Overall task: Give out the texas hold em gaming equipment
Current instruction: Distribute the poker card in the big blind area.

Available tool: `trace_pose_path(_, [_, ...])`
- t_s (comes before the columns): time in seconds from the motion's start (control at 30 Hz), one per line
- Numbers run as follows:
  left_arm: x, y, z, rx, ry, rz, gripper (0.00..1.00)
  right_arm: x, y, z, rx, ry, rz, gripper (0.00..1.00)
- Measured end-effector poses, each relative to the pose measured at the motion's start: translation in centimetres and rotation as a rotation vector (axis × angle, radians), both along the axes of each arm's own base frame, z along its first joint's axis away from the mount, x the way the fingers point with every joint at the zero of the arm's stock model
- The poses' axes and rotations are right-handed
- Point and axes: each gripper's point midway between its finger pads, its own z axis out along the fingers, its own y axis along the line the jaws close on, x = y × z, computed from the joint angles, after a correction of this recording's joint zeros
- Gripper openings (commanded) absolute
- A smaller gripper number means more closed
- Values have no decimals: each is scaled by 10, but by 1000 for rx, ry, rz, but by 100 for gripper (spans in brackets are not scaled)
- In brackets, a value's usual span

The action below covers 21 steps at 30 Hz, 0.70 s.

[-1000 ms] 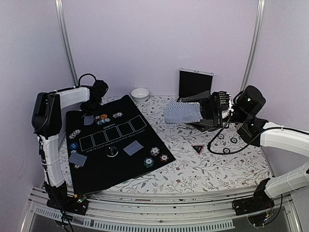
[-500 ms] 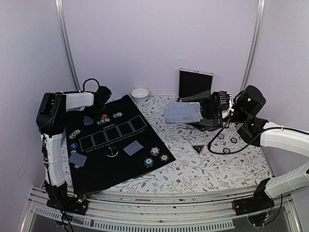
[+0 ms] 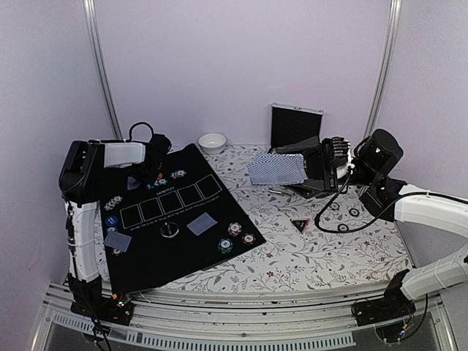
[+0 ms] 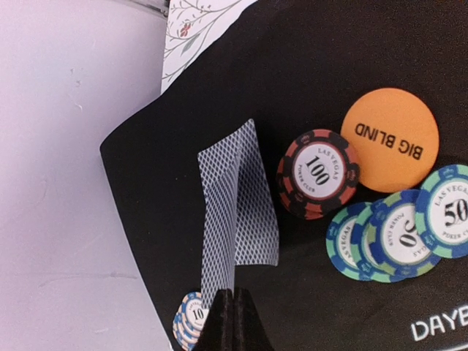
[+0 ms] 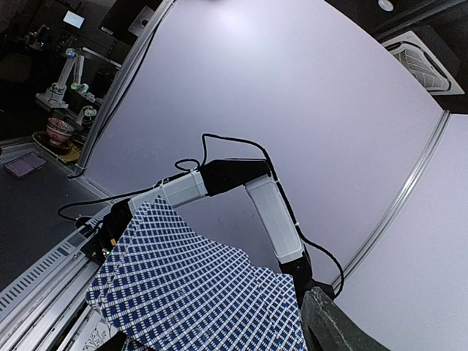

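The left arm is moving! Over the last second it has come down a little. The left gripper (image 3: 144, 175) now hangs low over the mat (image 3: 183, 252) at its 10 o'clock corner. Its fingers are pressed together, and the wrist view shows what they hold: a card (image 4: 218, 234), pinched by its near edge with the blue-grey back tilted up off the felt. At its 3 o'clock a second card (image 4: 257, 212) lies flat. The two seem to overlap, though I can't tell whether they touch. Further along at 3 o'clock sits the 100 chip (image 4: 318, 174), up against the orange disc (image 4: 390, 140), with the 50 chips (image 4: 395, 234) bunched at 4 o'clock.

Across the table, nothing stirs. The right gripper (image 3: 313, 172) stays parked at the table's 1 o'clock, clamped on the fan (image 3: 276, 170) of undealt cards and holding it clear of the surface, exactly as a second ago.

What does that mean? My read is that this seat is getting its second card and the drop is close: the fingers part and it settles on its partner. The left card (image 3: 117, 240) at 8 o'clock and the middle card (image 3: 202, 223) are already down. So is the grey button (image 3: 170, 229), and the marker (image 3: 300, 224) lies off the mat at 3 o'clock. With so much fan left, the deal looks about midway. One risk is the crowded chips, because a sloppy release could slide the card onto the 100 chip.
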Motion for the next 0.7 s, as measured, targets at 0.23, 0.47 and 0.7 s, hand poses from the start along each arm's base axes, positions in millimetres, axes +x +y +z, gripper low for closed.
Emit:
trace_pose_path(0.23, [2,-1,-7,4,5,-5,0,-1,-1,1,3,-3,0,60])
trace_pose_path(0.47, [7,-2,-5,9,-10,-16,0,-1,-1,2,5,-5,0,60])
trace_pose_path(0.7, [9,-2,-8,43,-18,-42,0,-1,-1,2,4,-5,0,60])
